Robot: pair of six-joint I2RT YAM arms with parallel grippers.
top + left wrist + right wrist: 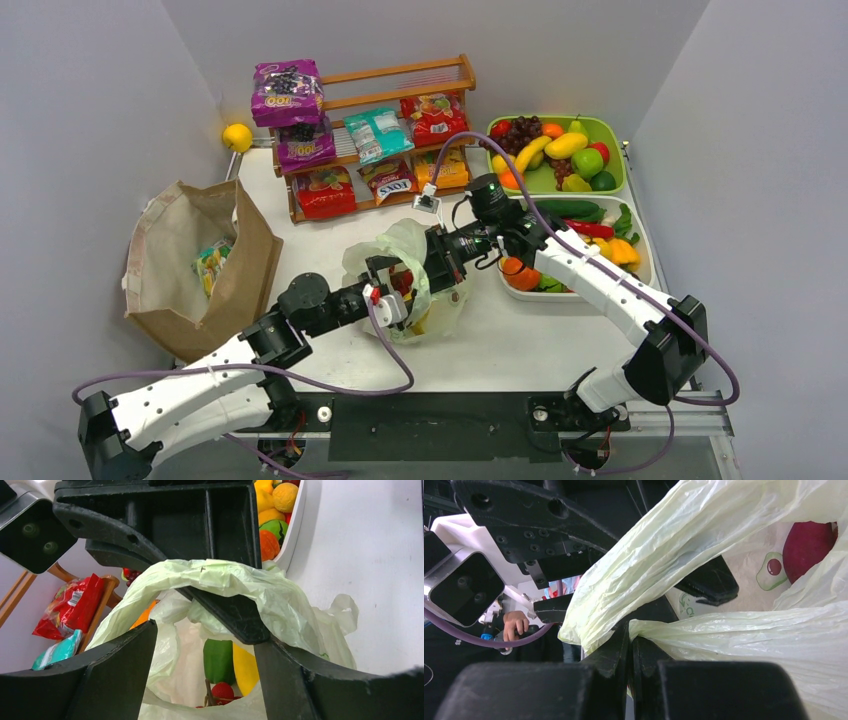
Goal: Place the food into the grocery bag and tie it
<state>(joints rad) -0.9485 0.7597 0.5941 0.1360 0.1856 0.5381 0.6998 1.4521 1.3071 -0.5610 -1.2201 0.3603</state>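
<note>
The pale green grocery bag (412, 262) lies mid-table between my two grippers. My right gripper (447, 262) is shut on a bunched strip of the bag's plastic, seen pinched in the right wrist view (630, 642). My left gripper (385, 297) is open, its jaws wide apart at the bag's mouth (205, 680). Another band of the bag (225, 582) drapes over the right gripper's fingers (227, 612). Inside the bag I see a green pepper (218, 660), a yellow piece (246, 669) and a red berry (222, 691). The left gripper's body (569, 535) fills the top of the right wrist view.
A brown paper bag (240, 270) stands open at the left. A wooden rack (400, 75) of snack packets is at the back. A green tray (612, 135) and a white tray (640, 262) of toy produce are at the back right.
</note>
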